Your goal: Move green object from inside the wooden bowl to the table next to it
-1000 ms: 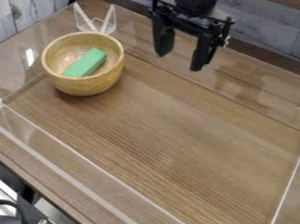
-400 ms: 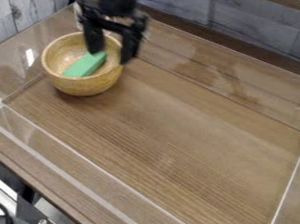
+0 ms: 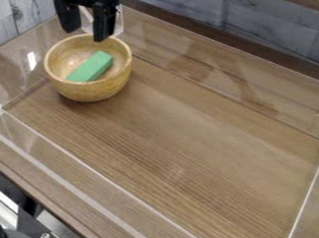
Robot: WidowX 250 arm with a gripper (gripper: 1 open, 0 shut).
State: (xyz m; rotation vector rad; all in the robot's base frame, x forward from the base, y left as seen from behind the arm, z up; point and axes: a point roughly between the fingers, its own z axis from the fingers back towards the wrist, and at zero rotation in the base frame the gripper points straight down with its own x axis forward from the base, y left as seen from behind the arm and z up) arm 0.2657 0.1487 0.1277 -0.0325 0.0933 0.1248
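A small bright green block [image 3: 90, 66] lies inside the round tan wooden bowl [image 3: 67, 88] at the table's far left. My black gripper [image 3: 84, 25] hangs above the bowl's far rim, pointing down, open, with nothing between its fingers [image 3: 103, 26]. It is apart from the block. The brown wood-grain table [image 3: 189, 132] spreads to the right and front of the bowl.
A clear acrylic wall [image 3: 67, 192] runs around the table's edges, close behind and left of the bowl. A grey plank wall stands at the back.
My gripper has travelled leftward across the back of the table, from right of the bowl to above its far rim, staying open. The bowl and block have not moved.
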